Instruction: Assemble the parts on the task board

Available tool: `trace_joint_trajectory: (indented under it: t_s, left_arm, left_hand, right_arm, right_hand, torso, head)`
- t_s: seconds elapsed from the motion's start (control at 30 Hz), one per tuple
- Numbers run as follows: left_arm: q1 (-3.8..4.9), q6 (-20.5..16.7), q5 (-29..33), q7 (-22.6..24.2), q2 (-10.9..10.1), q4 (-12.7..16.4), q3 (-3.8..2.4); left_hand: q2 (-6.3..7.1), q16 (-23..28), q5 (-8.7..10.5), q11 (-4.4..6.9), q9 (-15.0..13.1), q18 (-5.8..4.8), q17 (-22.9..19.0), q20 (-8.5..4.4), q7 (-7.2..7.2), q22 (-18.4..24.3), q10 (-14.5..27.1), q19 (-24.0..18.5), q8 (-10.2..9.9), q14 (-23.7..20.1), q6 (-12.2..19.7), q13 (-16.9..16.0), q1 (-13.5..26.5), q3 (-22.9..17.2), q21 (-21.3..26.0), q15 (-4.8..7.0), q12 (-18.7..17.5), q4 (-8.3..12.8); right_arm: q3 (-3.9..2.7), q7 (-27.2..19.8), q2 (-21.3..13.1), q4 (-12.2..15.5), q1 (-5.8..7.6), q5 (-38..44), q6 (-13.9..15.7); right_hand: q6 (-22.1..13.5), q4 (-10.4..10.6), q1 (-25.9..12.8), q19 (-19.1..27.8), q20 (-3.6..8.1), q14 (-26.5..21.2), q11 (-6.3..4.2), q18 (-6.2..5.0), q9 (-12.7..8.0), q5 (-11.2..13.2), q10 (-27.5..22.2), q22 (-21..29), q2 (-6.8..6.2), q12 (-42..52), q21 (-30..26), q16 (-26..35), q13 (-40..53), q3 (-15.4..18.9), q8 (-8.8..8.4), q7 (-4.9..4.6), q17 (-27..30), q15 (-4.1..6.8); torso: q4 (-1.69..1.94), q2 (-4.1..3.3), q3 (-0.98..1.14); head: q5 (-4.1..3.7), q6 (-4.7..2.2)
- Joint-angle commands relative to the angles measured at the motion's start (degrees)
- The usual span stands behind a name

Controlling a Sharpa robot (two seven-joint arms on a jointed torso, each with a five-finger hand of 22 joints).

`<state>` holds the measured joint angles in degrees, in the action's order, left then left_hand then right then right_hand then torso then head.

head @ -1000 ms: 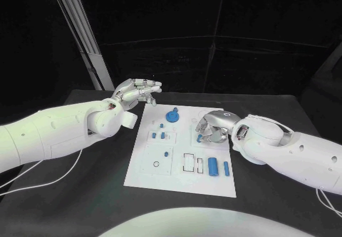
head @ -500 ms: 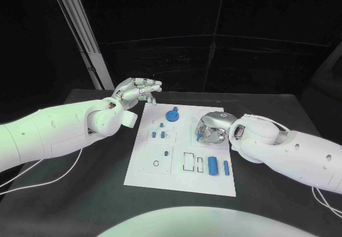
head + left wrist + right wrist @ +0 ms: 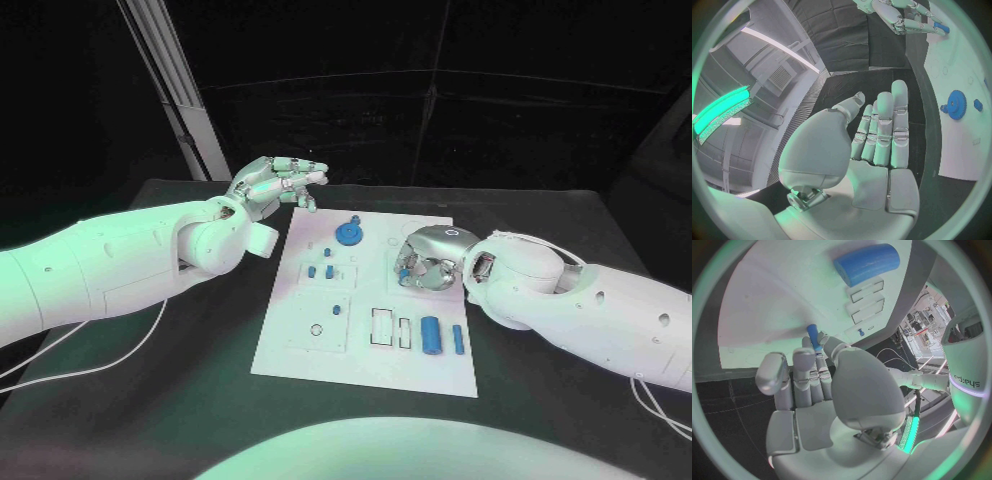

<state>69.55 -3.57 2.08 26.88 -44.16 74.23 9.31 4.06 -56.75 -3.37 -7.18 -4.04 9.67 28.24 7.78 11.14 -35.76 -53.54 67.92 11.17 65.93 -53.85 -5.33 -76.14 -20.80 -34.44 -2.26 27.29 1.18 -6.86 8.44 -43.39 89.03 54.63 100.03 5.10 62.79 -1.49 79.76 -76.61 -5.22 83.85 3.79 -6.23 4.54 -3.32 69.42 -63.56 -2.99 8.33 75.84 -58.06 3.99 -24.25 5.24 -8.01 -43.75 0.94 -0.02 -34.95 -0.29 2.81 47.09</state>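
Note:
The white task board [image 3: 361,352] lies in the middle of the black table. On it are a blue gear [image 3: 348,235], a blue cylinder [image 3: 431,333], a blue bar [image 3: 459,340] and small blue pieces [image 3: 320,270]. My right hand [image 3: 430,262] hovers over the board's right middle and pinches a small blue peg [image 3: 813,336] between thumb and fingertips, its tip well above the board [image 3: 773,305]. The cylinder [image 3: 867,262] lies closer to me. My left hand [image 3: 274,185] is raised past the board's far left corner, fingers together and partly curled, holding nothing.
Two empty rectangular slots [image 3: 382,327] sit beside the cylinder, and a round hole [image 3: 316,329] lies to their left. A grey post [image 3: 180,90] stands behind my left hand. Pale cables [image 3: 101,365] run over the table's left side.
My right hand has turned slightly and shifted a little left over the board, still holding the peg. The left hand has stayed where it was.

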Motion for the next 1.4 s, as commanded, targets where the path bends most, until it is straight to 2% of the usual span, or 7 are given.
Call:
trace_joint_trajectory:
  t_s: [0.03, 0.27, 0.43, 0.7, 0.97, 1.13, 1.4]
  left_arm:
    - [0.08, 0.66, 0.21, 0.18, 0.00, 0.02, -0.04]
    - [0.08, 0.59, 0.21, 0.17, -0.09, -0.21, -0.04]
    - [0.07, 0.58, 0.21, 0.18, -0.10, -0.26, -0.03]
    - [0.07, 0.52, 0.21, 0.19, -0.08, -0.24, -0.03]
    - [0.07, 0.54, 0.21, 0.21, 0.17, -0.21, -0.03]
    - [0.08, 0.54, 0.21, 0.22, 0.29, -0.15, -0.04]
    - [0.09, 0.65, 0.21, 0.25, 0.63, -0.13, -0.04]
  left_hand:
    - [-0.54, -0.19, -0.05, 0.09, 0.09, 0.79, -0.07, -0.15, 0.23, 0.07, 0.41, 0.09, 0.23, -0.39, 0.32, 0.09, 0.03, 0.13, 0.36, 0.17, 0.19, 0.29]
    - [-0.54, -0.19, -0.05, 0.09, 0.09, 0.79, -0.07, -0.15, 0.23, 0.07, 0.41, 0.09, 0.23, -0.39, 0.32, 0.09, 0.03, 0.13, 0.36, 0.17, 0.19, 0.29]
    - [-0.59, -0.29, -0.04, 0.04, 0.10, 0.79, -0.27, -0.13, 0.28, 0.17, 0.59, 0.11, 0.35, -0.47, 0.44, 0.14, -0.04, 0.19, 0.45, 0.15, 0.42, 0.43]
    - [-0.59, -0.29, -0.04, 0.04, 0.10, 0.79, -0.27, -0.13, 0.28, 0.17, 0.59, 0.11, 0.35, -0.47, 0.44, 0.14, -0.04, 0.19, 0.45, 0.15, 0.42, 0.43]
    - [-0.59, -0.29, -0.04, 0.04, 0.10, 0.79, -0.27, -0.13, 0.28, 0.17, 0.59, 0.11, 0.35, -0.47, 0.44, 0.14, -0.04, 0.19, 0.45, 0.15, 0.42, 0.43]
    - [-0.59, -0.29, -0.04, 0.04, 0.10, 0.79, -0.27, -0.13, 0.28, 0.17, 0.59, 0.11, 0.35, -0.47, 0.44, 0.14, -0.04, 0.19, 0.45, 0.15, 0.42, 0.43]
    - [-0.59, -0.29, -0.04, 0.04, 0.10, 0.79, -0.27, -0.13, 0.28, 0.17, 0.59, 0.11, 0.35, -0.47, 0.44, 0.14, -0.04, 0.19, 0.45, 0.15, 0.42, 0.43]
  right_arm:
    - [-0.05, 0.03, -0.33, 0.59, 0.10, 1.02, 3.70]
    - [-0.06, -1.18, -2.40, 3.61, 0.10, -3.07, 8.88]
    - [-0.11, -2.03, -4.03, 6.36, 0.13, -6.11, 12.19]
    - [-0.13, -3.74, -3.35, 8.80, 0.13, -9.02, 12.90]
    - [-0.01, -6.29, 2.61, 8.01, -0.07, -9.17, 11.28]
    - [0.89, -7.82, 6.37, 6.54, -0.50, -7.63, 9.89]
    - [3.60, -8.45, 10.77, 3.28, -1.16, -5.39, 6.47]
  right_hand:
    - [0.45, -0.15, 0.99, -0.46, 0.14, 0.26, -0.04, 0.86, 0.10, 0.10, 0.52, -0.40, 0.26, 0.28, 0.38, -0.45, 0.07, -0.53, 0.37, 0.02, -0.33, 0.13]
    - [0.59, -0.50, 1.18, -0.56, 0.20, 0.29, -0.05, 0.90, 0.07, 0.05, 0.69, -0.67, 0.11, 0.10, 0.59, -0.84, 0.07, -1.05, 0.28, -0.02, -0.64, 0.15]
    - [0.59, -0.61, 1.22, -0.53, 0.21, 0.25, -0.02, 0.90, 0.04, 0.03, 0.68, -0.66, 0.02, 0.01, 0.60, -0.83, 0.06, -1.19, 0.23, -0.05, -0.57, 0.14]
    - [0.59, -0.73, 1.25, -0.52, 0.21, 0.24, 0.02, 0.91, 0.02, 0.00, 0.67, -0.70, -0.09, -0.09, 0.64, -0.96, 0.05, -1.34, 0.16, -0.10, -0.69, 0.13]
    - [0.44, -0.89, 1.23, -0.51, 0.16, 0.19, 0.16, 0.93, -0.07, -0.18, 0.51, -0.81, -0.13, -0.41, 0.75, -1.18, 0.00, -1.78, -0.08, -0.25, -0.83, 0.03]
    - [0.30, -1.01, 1.18, -0.46, 0.11, 0.15, 0.27, 0.93, -0.14, -0.32, 0.36, -0.83, -0.19, -0.64, 0.79, -1.29, -0.03, -2.07, -0.26, -0.36, -0.86, -0.05]
    - [0.15, -1.05, 1.05, -0.40, 0.05, 0.08, 0.38, 0.92, -0.21, -0.42, 0.19, -0.81, -0.22, -0.87, 0.80, -1.30, -0.06, -2.29, -0.43, -0.47, -0.76, -0.13]
  torso:
    - [0.01, 0.05, 0.01]
    - [-0.11, 0.12, -0.02]
    - [-0.02, 0.08, -0.04]
    - [0.07, -0.01, -0.04]
    - [0.24, -0.05, -0.08]
    - [0.03, 0.00, -0.08]
    - [0.13, -0.01, -0.05]
  head:
    - [0.02, 0.02]
    - [0.11, -0.19]
    - [0.18, -0.30]
    - [0.58, -0.28]
    - [1.12, -0.02]
    - [1.62, 0.21]
    - [2.21, 0.69]
